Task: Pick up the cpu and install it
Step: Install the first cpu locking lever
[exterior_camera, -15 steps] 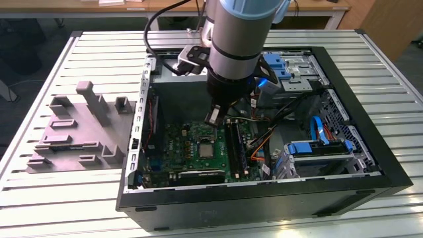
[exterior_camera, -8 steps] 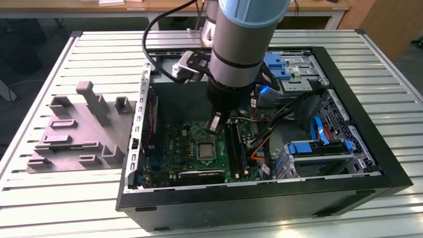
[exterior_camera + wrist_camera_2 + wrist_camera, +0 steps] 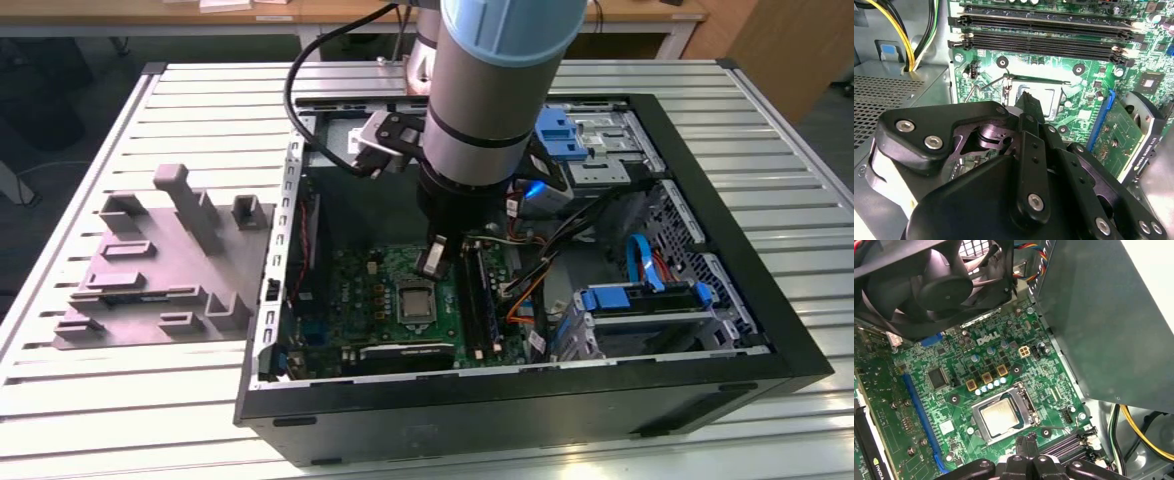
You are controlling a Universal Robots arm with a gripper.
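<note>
Lying in the motherboard socket (image 3: 1004, 420), silvery-grey square cpu (image 3: 1002, 416) with tan rim; jaws together above it.

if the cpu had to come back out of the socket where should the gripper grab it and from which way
By two opposite edges, from straight above. The cpu lies flat in the socket with the metal frame close around it, so no side approach looks open. The gripper sits just beside the socket; a shallow pinch on the rim seems the only hold.
</note>
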